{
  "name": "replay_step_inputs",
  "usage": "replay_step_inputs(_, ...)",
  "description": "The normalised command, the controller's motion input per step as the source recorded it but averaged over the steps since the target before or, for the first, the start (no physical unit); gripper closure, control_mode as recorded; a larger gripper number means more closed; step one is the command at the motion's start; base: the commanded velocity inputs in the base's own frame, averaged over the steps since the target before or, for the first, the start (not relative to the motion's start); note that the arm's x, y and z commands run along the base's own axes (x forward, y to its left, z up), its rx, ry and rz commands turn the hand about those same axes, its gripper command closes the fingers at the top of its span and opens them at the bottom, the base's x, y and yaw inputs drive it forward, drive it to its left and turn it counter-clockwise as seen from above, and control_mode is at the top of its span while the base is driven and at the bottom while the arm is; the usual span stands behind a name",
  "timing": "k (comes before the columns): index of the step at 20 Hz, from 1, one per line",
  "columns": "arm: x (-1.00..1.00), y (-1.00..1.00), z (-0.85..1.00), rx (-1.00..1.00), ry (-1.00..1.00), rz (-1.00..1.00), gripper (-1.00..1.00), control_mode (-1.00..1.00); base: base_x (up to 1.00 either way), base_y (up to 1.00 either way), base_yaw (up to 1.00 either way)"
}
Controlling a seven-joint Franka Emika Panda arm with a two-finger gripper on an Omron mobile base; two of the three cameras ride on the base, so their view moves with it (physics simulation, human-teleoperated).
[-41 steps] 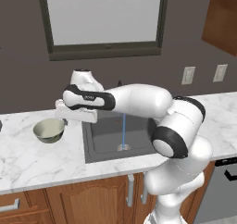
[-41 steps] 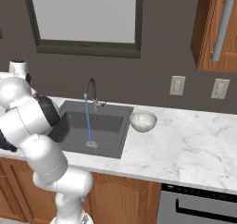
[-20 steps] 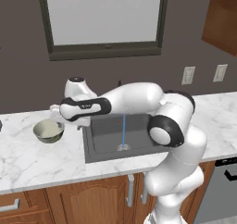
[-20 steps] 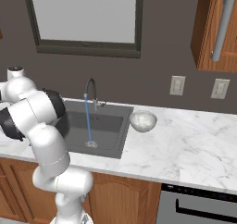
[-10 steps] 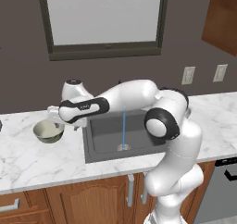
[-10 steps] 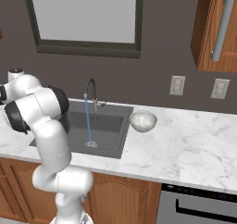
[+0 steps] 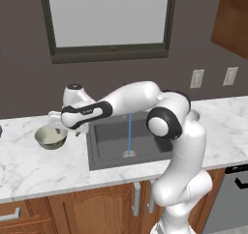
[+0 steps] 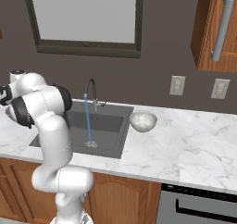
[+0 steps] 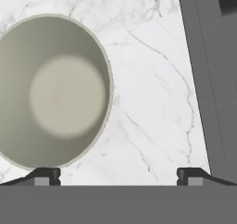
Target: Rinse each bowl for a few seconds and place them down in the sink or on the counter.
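Kitchen, left base view: white marble counter (image 7: 29, 165) over brown cabinets, dark wall and a window behind.
Sink, left base view: dark grey sink (image 7: 99, 151) set into the counter, a thin blue stream of water (image 7: 129, 134) falling to the drain.
Olive-beige bowl, left base view: olive-beige bowl (image 7: 50, 137) sits upright on the counter just left of the sink.
Arm, left base view: reaches left across the sink; the gripper (image 7: 62, 126) hangs just above the bowl's right rim, not touching that I can tell.
Right base view, counter: marbled grey bowl (image 8: 142, 121) rests on the counter just right of the sink, untouched.
Right base view, faucet: slim dark faucet (image 8: 91, 92) arcs over the basin with the stream running.
Right base view, hidden: the arm's own bulk covers the left side of the counter, so the olive-beige bowl is masked.
Hand view, surface: veined marble with the sink's edge running down the right side.
Hand view, bowl: pale cream inside faces the camera, cut off at the left edge.
Hand view, fingertips: both tips (image 9: 47, 176) stand as far apart as they go, holding nothing; the left one lies over the bowl's near rim, the right one over bare marble.
Step in hand: reaching to grasp the olive-beige bowl.
Doing it well: straddle the rim, one finger inside and one outside, descend squarely, then close firmly.
Hard to tell: height above the rim.
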Motion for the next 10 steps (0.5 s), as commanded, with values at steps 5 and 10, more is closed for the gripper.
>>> replay_step_inputs(5, 0.17, 0.03, -0.19, 0.00, 0.00, -0.02, -1.00, -1.00, 0.00, 0.00, 0.00)
replay_step_inputs(10, 0.13, 0.00, -0.22, 0.00, 0.00, -0.02, -1.00, -1.00, 0.00, 0.00, 0.00)
